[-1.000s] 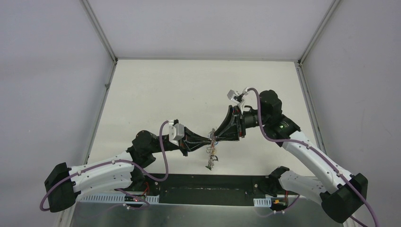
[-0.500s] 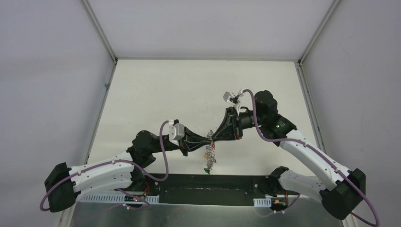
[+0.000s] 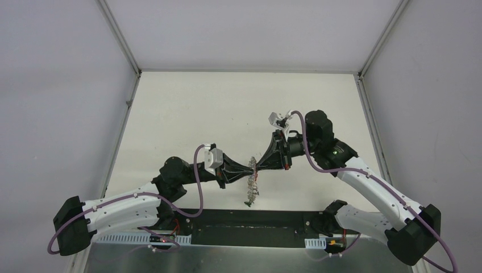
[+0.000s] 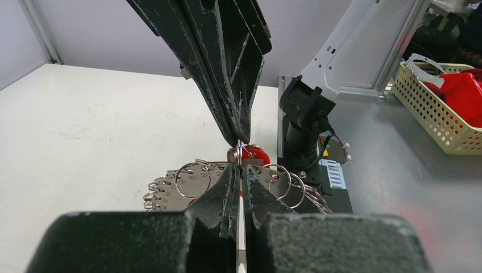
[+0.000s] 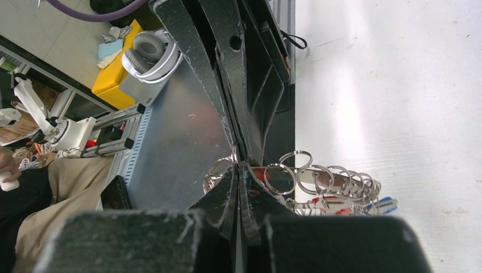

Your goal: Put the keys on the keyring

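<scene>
Top external shows my arms stretched inward, left gripper (image 3: 249,166) and right gripper (image 3: 258,165) meeting tip to tip, both pinched shut on the keyring (image 3: 251,185) dangling above the table (image 3: 187,114).

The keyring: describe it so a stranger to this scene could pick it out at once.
Above the white table, the left pincer and right pincer meet tip to tip. The keyring dangles just below them: a bristling bunch of small silver rings, the only thing hanging in mid-air.

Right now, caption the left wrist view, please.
Left gripper, shut on the keyring, meets the shut right gripper tip to tip.
</scene>
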You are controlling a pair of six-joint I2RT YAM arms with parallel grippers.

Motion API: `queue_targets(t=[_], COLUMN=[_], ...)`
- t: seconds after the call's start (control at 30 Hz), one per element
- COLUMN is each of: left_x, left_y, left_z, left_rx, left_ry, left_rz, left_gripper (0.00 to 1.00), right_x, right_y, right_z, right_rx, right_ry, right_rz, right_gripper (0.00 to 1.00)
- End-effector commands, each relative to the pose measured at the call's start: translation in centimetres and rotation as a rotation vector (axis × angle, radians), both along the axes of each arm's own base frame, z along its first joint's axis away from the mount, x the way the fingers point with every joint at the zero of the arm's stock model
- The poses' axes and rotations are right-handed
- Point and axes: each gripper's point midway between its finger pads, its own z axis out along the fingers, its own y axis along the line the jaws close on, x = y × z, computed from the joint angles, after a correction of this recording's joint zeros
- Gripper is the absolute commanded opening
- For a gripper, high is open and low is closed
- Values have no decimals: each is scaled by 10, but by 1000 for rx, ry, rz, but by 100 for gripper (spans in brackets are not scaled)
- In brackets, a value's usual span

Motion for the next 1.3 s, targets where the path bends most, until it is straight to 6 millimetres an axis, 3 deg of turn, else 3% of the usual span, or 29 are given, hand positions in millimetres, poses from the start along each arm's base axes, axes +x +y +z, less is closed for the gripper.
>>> queue_targets(t=[0.0,0.3,0.87,0.97,1.27], left_x=[-7,-8,-5,-4,-5], left_y=[15,19,10,8,10], left_z=[54,57,56,55,55], left_rx=[-175,-200,-177,-166,-151], left_ry=[-87,-93,-91,-92,-95], left_rz=[18,24,11,10,11], left_gripper=[0,0,0,0,0], right_x=[-2,-2,-4,-3,5], right_y=[-4,-6,6,7,-4], right_z=[-9,-20,-16,-15,-7], right_rx=[-19,-41,-30,-17,-16], right_ry=[-32,-23,13,9,-112], right_rz=[-22,-31,-10,-24,-142], right_gripper=[0,0,0,5,34])
